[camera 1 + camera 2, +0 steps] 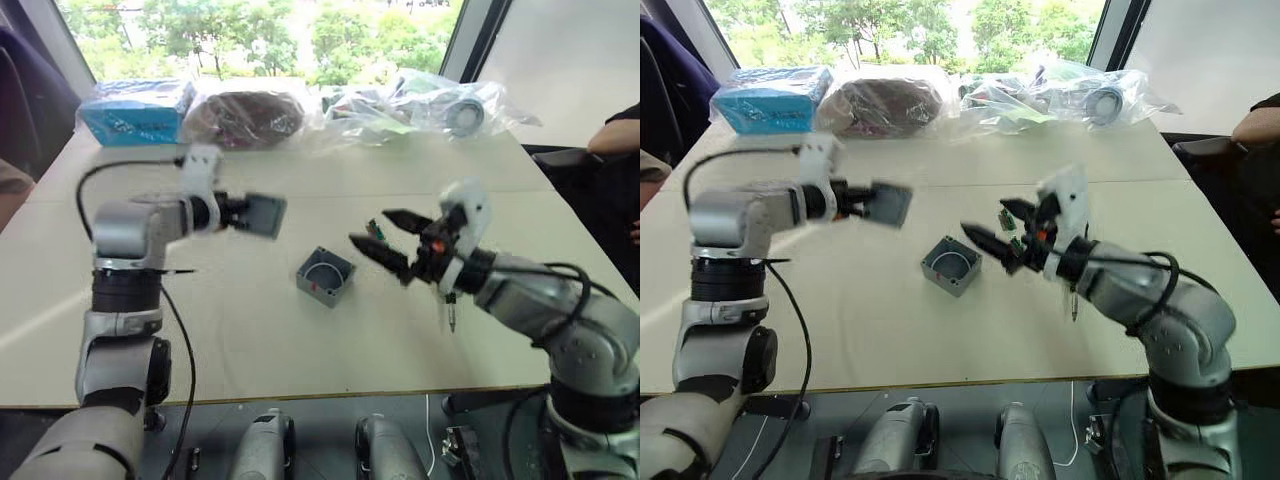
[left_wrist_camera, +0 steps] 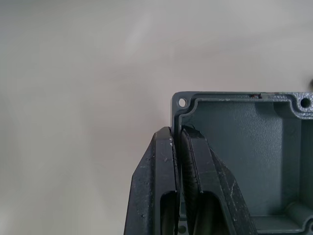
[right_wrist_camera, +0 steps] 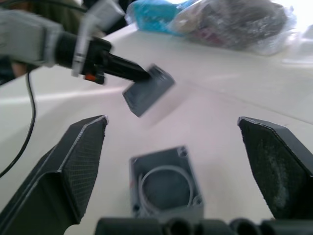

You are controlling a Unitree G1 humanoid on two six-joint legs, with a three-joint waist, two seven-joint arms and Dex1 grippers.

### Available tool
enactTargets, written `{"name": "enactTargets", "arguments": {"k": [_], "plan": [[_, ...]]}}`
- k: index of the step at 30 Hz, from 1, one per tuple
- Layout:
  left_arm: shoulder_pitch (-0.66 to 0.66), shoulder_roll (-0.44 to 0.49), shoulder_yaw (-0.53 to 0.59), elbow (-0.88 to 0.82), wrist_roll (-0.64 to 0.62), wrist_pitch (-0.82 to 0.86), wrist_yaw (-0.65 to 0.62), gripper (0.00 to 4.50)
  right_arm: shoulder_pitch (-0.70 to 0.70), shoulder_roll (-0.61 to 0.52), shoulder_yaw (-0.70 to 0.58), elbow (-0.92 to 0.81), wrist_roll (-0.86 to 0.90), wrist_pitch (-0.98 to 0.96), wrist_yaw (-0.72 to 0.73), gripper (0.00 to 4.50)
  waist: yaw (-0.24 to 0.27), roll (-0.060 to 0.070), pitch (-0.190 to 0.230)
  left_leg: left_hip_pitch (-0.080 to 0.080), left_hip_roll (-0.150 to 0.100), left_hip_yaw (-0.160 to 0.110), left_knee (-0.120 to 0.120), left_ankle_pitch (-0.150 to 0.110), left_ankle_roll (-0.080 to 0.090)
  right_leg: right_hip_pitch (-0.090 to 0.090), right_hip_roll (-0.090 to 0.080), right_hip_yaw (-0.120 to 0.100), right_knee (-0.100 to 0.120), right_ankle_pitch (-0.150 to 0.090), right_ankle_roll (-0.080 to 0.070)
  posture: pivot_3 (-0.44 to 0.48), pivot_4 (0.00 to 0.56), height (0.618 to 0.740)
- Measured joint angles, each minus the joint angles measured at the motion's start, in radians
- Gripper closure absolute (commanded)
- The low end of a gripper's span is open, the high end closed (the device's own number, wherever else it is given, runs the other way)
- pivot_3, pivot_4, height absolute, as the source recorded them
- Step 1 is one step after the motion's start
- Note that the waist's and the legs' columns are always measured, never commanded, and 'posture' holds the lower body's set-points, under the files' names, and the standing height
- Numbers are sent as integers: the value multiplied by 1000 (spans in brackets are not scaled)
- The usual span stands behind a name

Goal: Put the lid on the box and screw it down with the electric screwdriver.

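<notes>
We are bringing the lid (image 1: 263,214), pinched by its edge in our left claw (image 1: 238,213); right claw (image 1: 392,240) gapes beside the box (image 1: 325,276). Next: hand lid over to right claw.

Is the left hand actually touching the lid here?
Touching. In the left wrist view the left hand has both fingers pressed against the lid rim, one on each side.
</notes>
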Motion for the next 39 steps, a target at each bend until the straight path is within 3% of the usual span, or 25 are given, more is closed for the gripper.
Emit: {"name": "enactTargets", "arguments": {"k": [9,19,24,32,39], "plan": [[7,-160,-44,-94,-58,-150,26,4468,-231,161,25,313,4,18,-47,0,-2,0,0,0,-6,1,1,0,0,1,-4,0,1,0,1,0,150,740],[33,-187,-79,-125,-82,-175,38,4468,-245,174,1,374,8,44,-74,0,-7,0,0,0,-6,1,0,0,0,1,-3,0,1,0,1,0,150,740],[33,-188,-89,-133,-102,-175,41,4500,-245,187,-2,374,8,44,-92,1299,-8,0,0,0,-6,1,0,0,0,1,-3,0,1,0,1,0,150,740],[33,-186,-99,-133,-105,-176,47,4500,-245,202,-3,370,11,43,-102,4307,-8,0,0,0,-6,1,0,0,0,1,-2,0,0,0,1,0,150,740],[44,-183,-104,-139,-106,-178,48,4500,-237,208,-2,369,12,43,-106,4390,-8,0,0,0,-6,1,0,0,0,1,-2,0,0,0,1,0,150,740]]}}
